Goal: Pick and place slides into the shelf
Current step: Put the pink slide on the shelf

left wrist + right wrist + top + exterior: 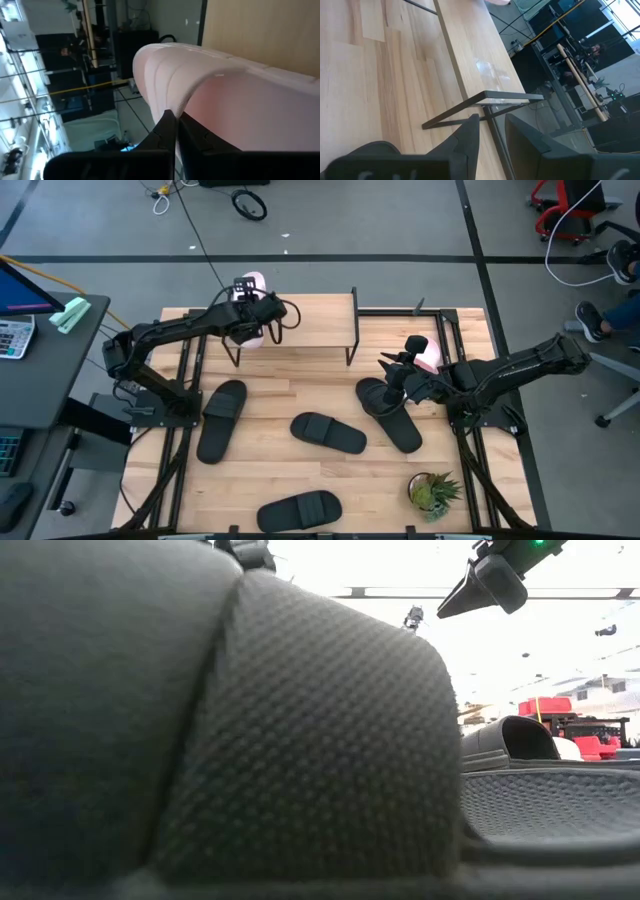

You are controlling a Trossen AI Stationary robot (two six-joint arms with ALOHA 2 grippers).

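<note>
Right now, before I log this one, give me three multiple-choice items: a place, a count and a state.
1. Where is the left gripper?
A. at the shelf's left end
B. over the plant
C. at the table's front edge

2. How many black slides lie on the tabletop?
A. two
B. four
C. six

3. How is the right gripper?
A. shut on a black slide
B. open, empty
C. shut on the plant

Answers:
1 A: it holds a pale pink slide by the strap there.
2 B: the high view shows four.
3 B: its wrist view shows spread fingers with nothing between.
</note>
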